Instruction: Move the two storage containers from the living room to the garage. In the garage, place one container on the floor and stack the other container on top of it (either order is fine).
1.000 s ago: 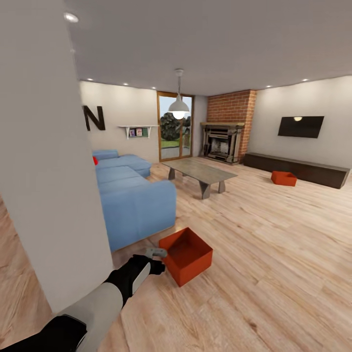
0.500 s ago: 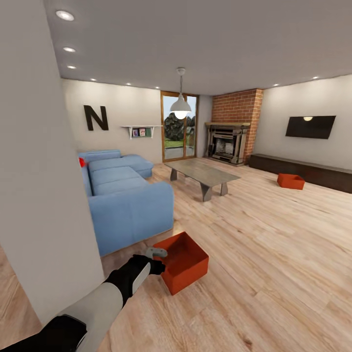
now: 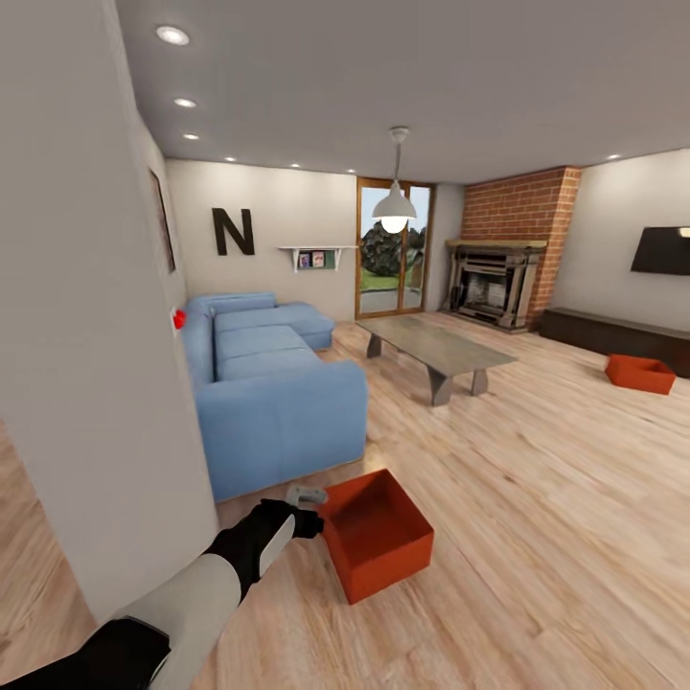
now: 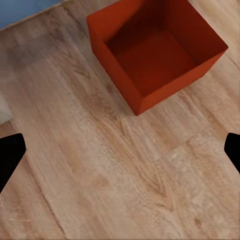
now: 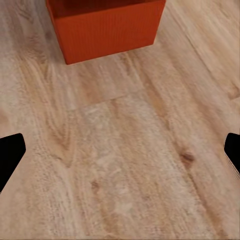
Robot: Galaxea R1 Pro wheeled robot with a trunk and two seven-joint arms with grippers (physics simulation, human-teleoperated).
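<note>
I see the near storage container (image 3: 377, 546) on the wood floor (image 3: 537, 537), empty, just off the sofa (image 3: 273, 383) corner. Second container (image 3: 639, 373) sits far right. Wall letter (image 3: 233, 231) reads "N". Left end effector (image 3: 307, 496) released beside the near bin; right end effector (image 5: 120, 160) spread wide.

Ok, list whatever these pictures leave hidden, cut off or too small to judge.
- Far storage container, head view: too small to show its inside.
- Near storage container, right wrist view: top cut off by the picture edge; its inside shows in the left wrist view.
- Sofa: its left edge hidden behind the white wall.
- TV: cut off by the right edge.
- Shelf items: too small to identify.
</note>
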